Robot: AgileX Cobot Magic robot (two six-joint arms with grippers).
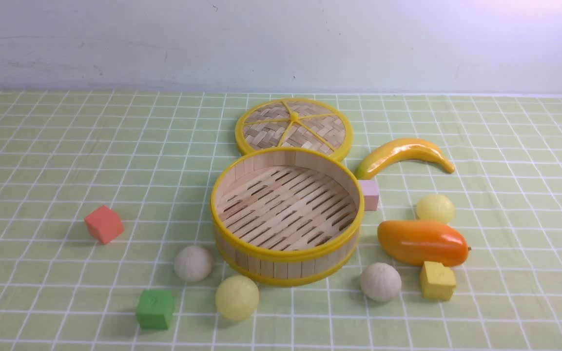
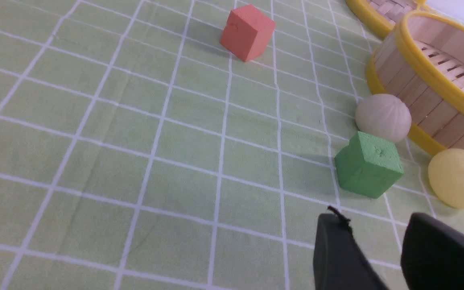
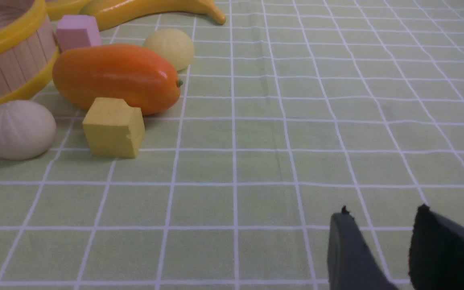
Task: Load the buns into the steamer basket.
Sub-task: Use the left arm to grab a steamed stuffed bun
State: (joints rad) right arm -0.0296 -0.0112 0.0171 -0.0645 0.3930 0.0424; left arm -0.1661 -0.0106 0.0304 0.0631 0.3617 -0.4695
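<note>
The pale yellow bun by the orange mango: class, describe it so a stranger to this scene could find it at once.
Find the big round bamboo steamer basket with yellow rims, then the glossy orange mango to the robot's right of it. Just behind the mango sits a small, smooth pale yellow bun. The only other pale yellow bun lies in front of the basket.

4 buns [image 1: 193,263] around steamer basket [image 1: 285,256], lid [image 1: 294,124] behind
</note>
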